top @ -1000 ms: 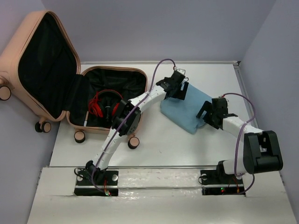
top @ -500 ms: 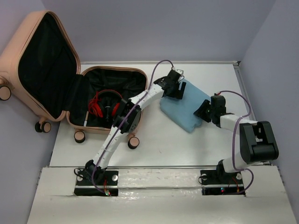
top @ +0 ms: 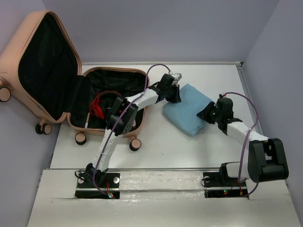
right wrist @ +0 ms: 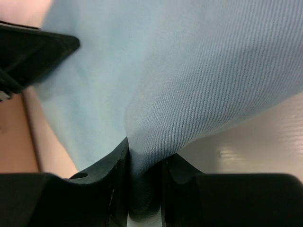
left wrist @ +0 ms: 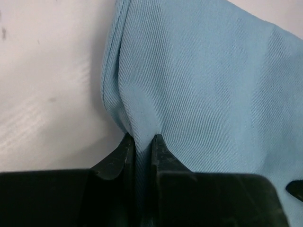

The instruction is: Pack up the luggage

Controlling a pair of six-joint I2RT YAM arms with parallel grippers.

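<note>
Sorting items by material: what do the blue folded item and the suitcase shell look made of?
The blue cloth: woven fabric, matte, perhaps cotton twill; diagonal ribs and stitched hem show. The luggage shell: likely hard plastic, smooth peach-pink, rounded corners.

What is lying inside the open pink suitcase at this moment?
Red headphones with a red cable lie on the black lining in the lower half of the luggage. The raised lid shows only lining. The left arm covers part of the lower half; that part is hidden.

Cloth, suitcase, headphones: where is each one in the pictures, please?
Cloth (top: 189, 111), top view, middle of the folded fabric.
Suitcase (top: 9, 64), top view, pink outer shell of the open lid.
Headphones (top: 98, 106), top view, red part inside the suitcase.
</note>
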